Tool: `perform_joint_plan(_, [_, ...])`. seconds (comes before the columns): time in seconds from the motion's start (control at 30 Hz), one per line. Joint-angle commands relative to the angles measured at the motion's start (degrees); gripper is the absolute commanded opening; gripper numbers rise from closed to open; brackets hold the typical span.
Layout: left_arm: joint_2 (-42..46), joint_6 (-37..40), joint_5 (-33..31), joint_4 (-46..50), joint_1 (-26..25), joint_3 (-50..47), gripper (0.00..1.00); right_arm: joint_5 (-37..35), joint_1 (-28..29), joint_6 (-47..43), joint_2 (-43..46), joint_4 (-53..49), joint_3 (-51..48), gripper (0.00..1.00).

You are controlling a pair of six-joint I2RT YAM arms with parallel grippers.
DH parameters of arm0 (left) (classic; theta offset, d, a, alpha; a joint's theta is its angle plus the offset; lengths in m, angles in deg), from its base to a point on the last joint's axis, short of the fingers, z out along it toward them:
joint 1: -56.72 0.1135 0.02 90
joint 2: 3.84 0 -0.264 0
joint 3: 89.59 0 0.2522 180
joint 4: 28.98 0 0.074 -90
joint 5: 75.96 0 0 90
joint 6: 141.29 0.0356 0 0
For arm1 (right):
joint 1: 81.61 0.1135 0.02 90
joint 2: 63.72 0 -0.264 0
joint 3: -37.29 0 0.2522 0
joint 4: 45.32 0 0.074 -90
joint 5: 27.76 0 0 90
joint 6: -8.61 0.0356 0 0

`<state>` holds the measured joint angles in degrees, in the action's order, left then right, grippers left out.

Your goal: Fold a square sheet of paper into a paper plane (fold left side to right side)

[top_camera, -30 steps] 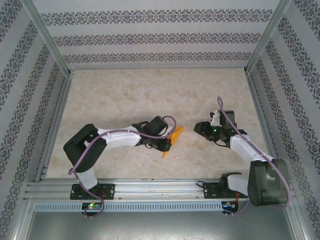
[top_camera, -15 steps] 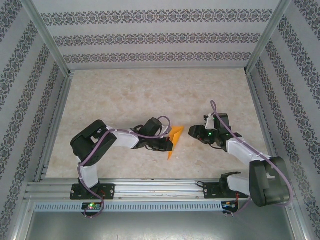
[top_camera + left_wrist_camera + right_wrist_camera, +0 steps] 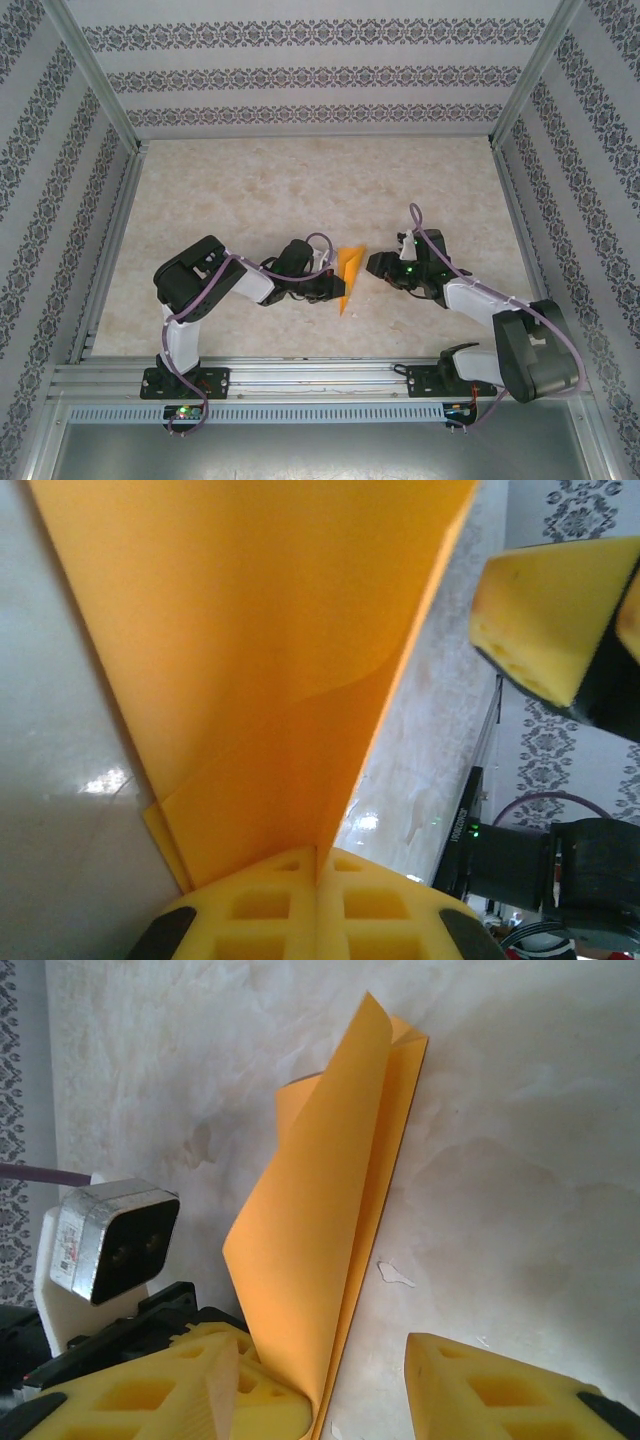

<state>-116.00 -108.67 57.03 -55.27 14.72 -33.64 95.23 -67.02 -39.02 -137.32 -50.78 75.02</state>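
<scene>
bright orange paper point(image 3: 349, 275), yellow end effector pads point(image 3: 500, 1390), beige marbled table point(image 3: 300, 190), grey floral-striped white walls point(image 3: 300, 75)

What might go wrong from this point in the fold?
1. The left jaws are shut on just one narrow end of the paper, which stands on edge rather than lying flat; it may twist or slip out.
2. Its layers splay apart, so the right jaws, open close beside it, may catch only one layer or crumple it.
</scene>
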Motion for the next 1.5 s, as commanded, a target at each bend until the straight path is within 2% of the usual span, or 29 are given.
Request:
perform_joint_plan(0.0, [-0.5, -2.3, 1.4, -6.2, 0.9, -0.3, 0.00, -1.4, 1.1, 1.7, -1.5, 3.9, 0.4, 0.49])
perform_joint_plan(0.57, [-0.7, -3.5, 0.9, -7.3, 1.3, -0.7, 0.00, -2.9, 4.5, 4.9, -9.8, 11.0, 3.2, 0.44])
perform_joint_plan(1.47, [-1.8, -4.3, 0.7, -8.3, 1.6, -0.6, 0.00, -4.2, 7.0, 5.5, -17.5, 11.5, 6.2, 0.42])
